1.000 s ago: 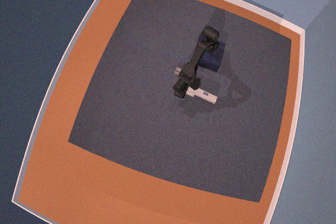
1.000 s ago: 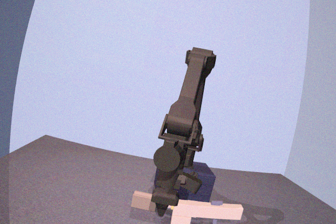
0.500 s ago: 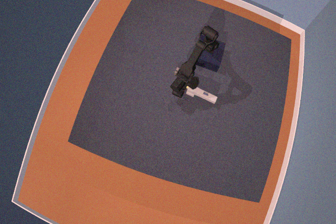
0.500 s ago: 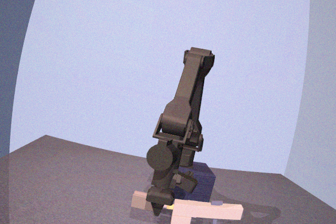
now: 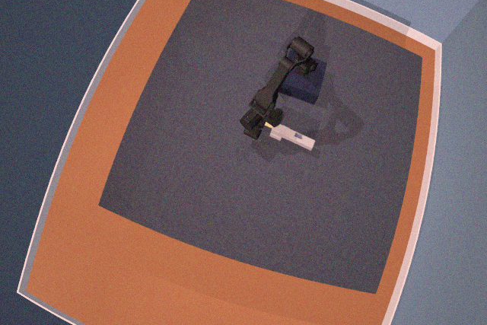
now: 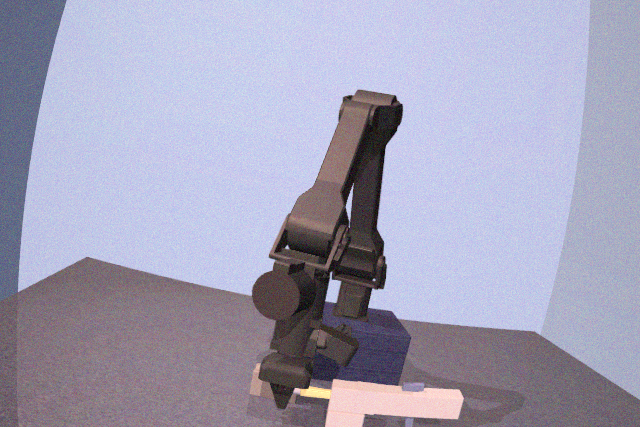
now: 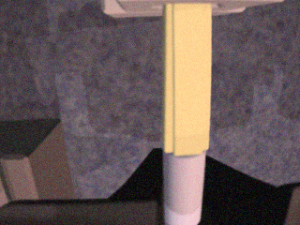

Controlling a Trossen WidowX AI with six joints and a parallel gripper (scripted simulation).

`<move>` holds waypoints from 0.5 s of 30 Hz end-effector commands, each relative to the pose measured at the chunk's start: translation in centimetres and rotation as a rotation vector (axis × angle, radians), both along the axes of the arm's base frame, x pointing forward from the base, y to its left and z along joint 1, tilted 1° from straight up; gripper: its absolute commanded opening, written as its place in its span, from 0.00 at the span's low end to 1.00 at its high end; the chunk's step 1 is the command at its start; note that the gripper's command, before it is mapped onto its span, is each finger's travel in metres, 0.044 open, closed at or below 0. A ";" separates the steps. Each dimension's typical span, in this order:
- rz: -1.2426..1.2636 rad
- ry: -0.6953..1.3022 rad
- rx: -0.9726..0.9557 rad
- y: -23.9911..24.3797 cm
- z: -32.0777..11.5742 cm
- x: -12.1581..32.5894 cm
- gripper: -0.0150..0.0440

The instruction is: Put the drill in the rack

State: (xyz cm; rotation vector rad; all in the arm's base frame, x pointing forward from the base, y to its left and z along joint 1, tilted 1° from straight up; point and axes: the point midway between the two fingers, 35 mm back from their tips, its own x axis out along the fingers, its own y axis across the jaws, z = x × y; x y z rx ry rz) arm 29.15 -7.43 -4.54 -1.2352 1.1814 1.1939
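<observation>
The pale body (image 5: 307, 141) (image 6: 439, 402) (image 7: 141, 7) has a blue key (image 5: 298, 135) (image 6: 413, 386) on top, which stands slightly above it in the exterior view. The drill (image 5: 268, 125) (image 6: 315, 392) (image 7: 192, 80) has a yellow shank and a pale rod. Its yellow shank shows in the gap between body and gripper; whether its end is still inside the body cannot be told. My gripper (image 5: 259, 125) (image 6: 283, 395) (image 7: 180, 215) is shut on the drill's pale rod. The rack appears to be the pinkish block (image 6: 257, 382) behind the gripper, mostly hidden.
The dark blue base block (image 5: 300, 93) (image 6: 382, 357) stands under and beside the arm, behind the body. The arm leans over from it and covers part of the view from above. The dark mat (image 5: 196, 180) has an orange border (image 5: 165, 285).
</observation>
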 end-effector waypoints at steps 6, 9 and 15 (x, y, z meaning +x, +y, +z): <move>-0.001 0.000 0.000 -0.5 0.0 0.0 0.39; -0.001 0.000 0.000 -0.5 0.0 0.0 0.52; 0.000 0.000 0.000 -0.4 0.0 0.0 0.79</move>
